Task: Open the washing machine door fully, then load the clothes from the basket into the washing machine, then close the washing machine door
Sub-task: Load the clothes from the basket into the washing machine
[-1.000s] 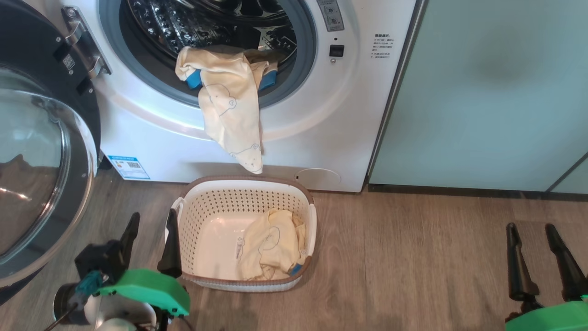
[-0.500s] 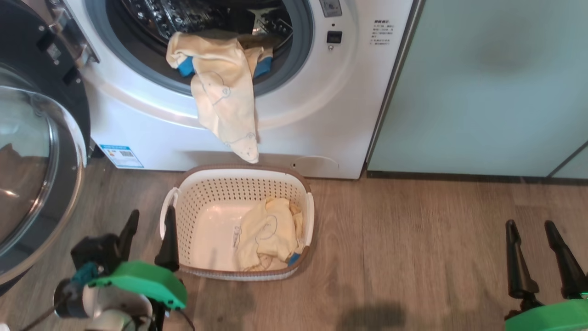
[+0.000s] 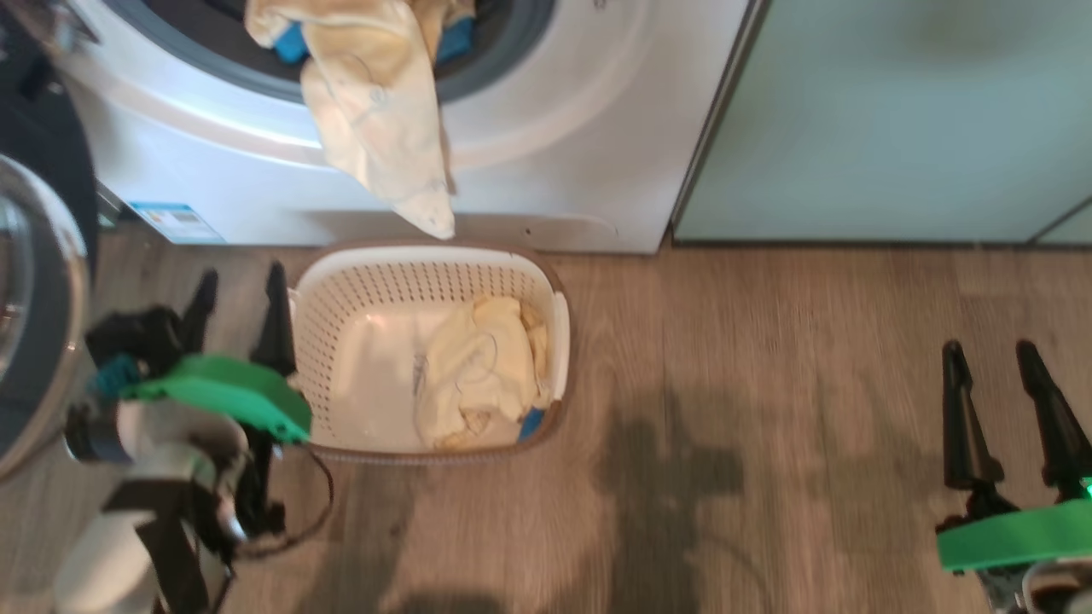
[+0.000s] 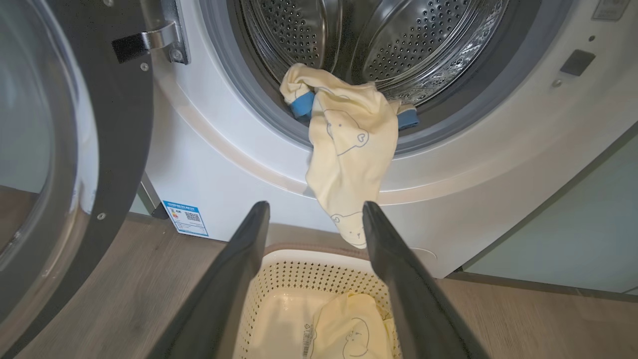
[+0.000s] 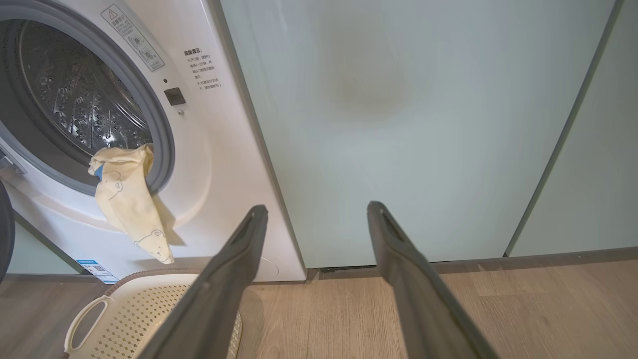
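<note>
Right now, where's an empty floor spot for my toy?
Bare floor stretches between the basket and the right gripper, before the pale-green cabinet. Crowded: the basket's other side, by the left gripper and washing machine door.

Washer [image 4: 209,149] mouth is half blocked: a hanging garment [image 4: 349,164] drapes over the lower lip, ending just above the basket [image 3: 409,281]. The open door [image 4: 124,124] walls off the left. The upper drum is open, and there's bare floor [image 3: 768,384] right of the basket, up to the cabinet [image 3: 896,119].

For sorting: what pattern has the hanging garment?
The garment is pale yellow with bear outlines; left wrist view.
</note>
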